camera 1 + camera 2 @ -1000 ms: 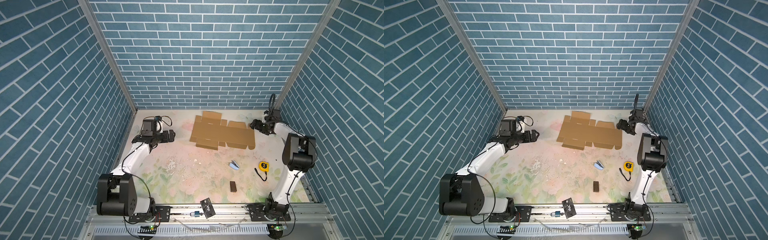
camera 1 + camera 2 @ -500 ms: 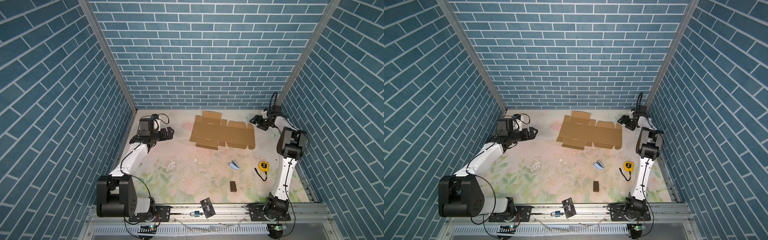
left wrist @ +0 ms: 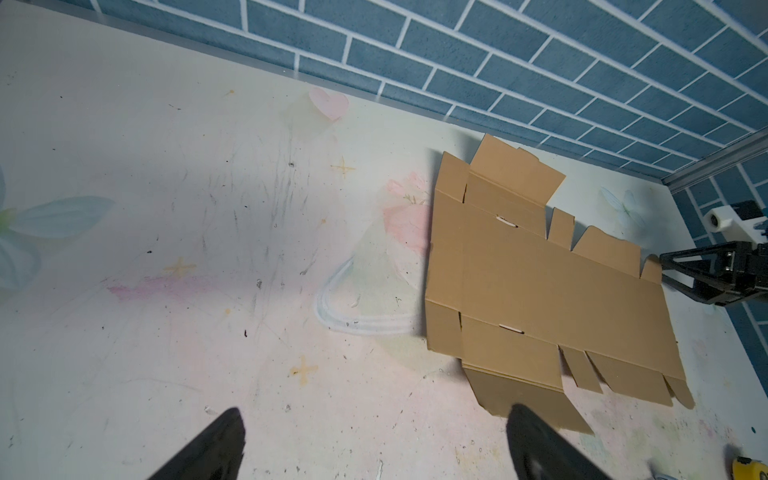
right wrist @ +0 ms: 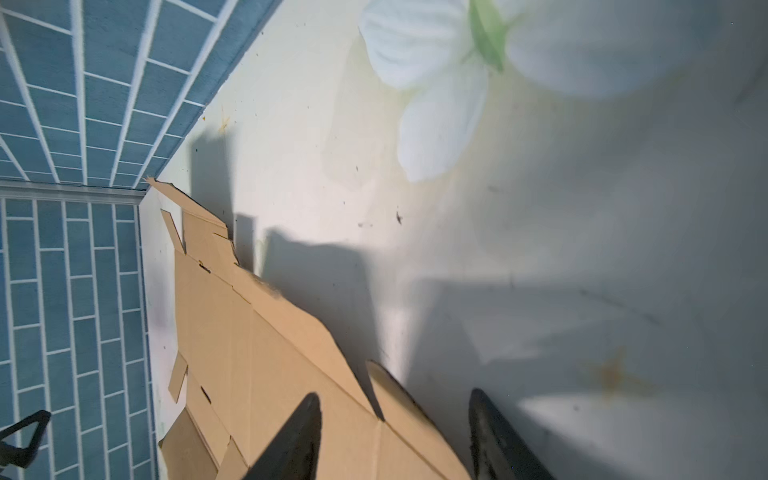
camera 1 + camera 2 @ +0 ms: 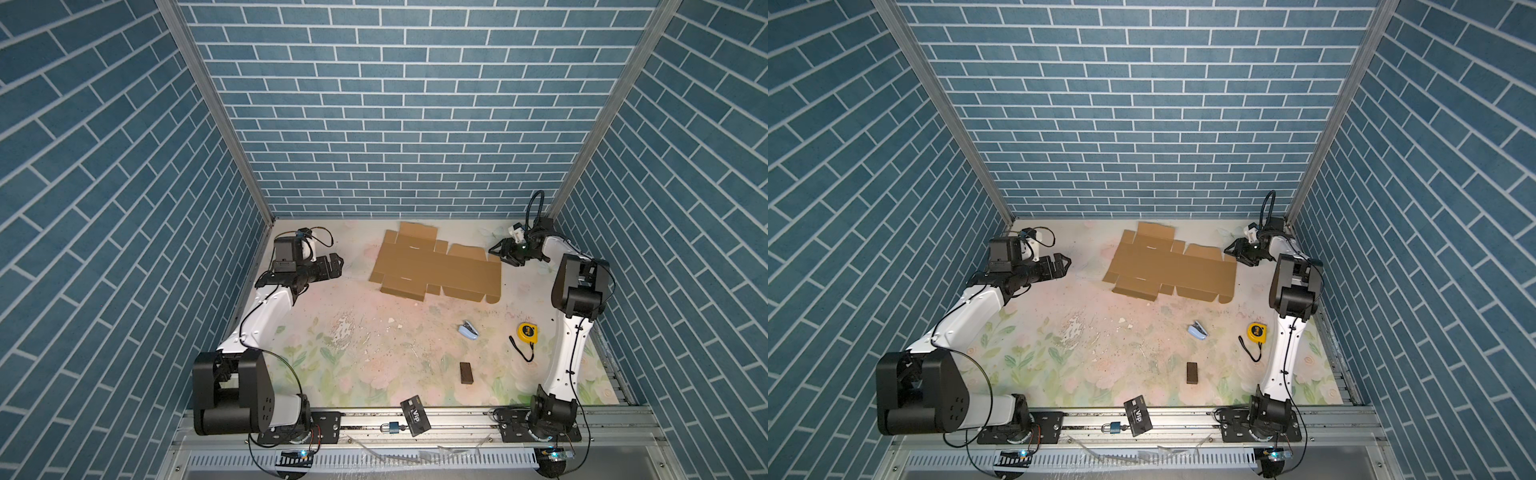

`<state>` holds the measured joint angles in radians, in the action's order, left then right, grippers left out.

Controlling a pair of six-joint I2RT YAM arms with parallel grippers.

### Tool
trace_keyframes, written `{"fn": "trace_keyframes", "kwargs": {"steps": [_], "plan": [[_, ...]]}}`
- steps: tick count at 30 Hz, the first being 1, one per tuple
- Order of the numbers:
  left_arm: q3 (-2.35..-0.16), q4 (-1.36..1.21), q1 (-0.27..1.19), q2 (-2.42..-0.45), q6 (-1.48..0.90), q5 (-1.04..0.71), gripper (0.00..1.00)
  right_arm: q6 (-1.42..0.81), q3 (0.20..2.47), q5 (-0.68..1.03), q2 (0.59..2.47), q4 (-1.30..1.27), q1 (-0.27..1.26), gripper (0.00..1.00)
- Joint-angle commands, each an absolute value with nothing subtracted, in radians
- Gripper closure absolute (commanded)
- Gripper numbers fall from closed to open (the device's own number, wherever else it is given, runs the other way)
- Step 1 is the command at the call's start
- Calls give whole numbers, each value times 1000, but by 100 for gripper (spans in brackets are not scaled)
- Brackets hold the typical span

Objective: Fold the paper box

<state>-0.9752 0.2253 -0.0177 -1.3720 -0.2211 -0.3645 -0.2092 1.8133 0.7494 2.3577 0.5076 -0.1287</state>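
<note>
Top views both showed a flowered table (image 5: pixel 353 353) walled in blue brick (image 5: pixel 395 124), with the paper box (image 5: pixel 436 266) lying flat near the back. Left wrist view: the left gripper (image 3: pixel 374 411) gaped wide, apart from the box. Right wrist view: the right gripper (image 4: pixel 395 395), half-wide, straddled the box's edge.

Black card (image 5: pixel 415 416) — white lettering "VIP", legible in both top views; lies at the 6 o'clock edge of the counter (image 5: pixel 353 374). Yellow tape measure (image 5: pixel 527 333), at 4 o'clock — dark round label, too small to read.
</note>
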Motion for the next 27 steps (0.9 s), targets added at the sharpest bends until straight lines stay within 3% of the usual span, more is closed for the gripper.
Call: {"fn": "trace_keyframes", "kwargs": {"steps": [1,12,15,20,22,23,27], "plan": [[-970,208,-24,-1352,-222,-376,1,-177,1751,762,2319,539,-121,51],[-958,196,-39,-1339,-218,-375,0,-132,1723,745,2286,550,-90,71],[-957,196,-46,-1334,-214,-376,0,-113,1751,742,2301,583,-78,85],[-966,205,-58,-1327,-176,-380,1,-59,1745,739,2278,587,-46,90],[-986,223,-61,-1329,-133,-381,1,-29,1697,808,2241,545,-28,93],[-999,236,-63,-1331,-109,-382,1,-22,1676,837,2225,524,-20,100],[-1071,321,-63,-1347,3,-362,0,-20,1634,861,2169,526,25,100]]}}
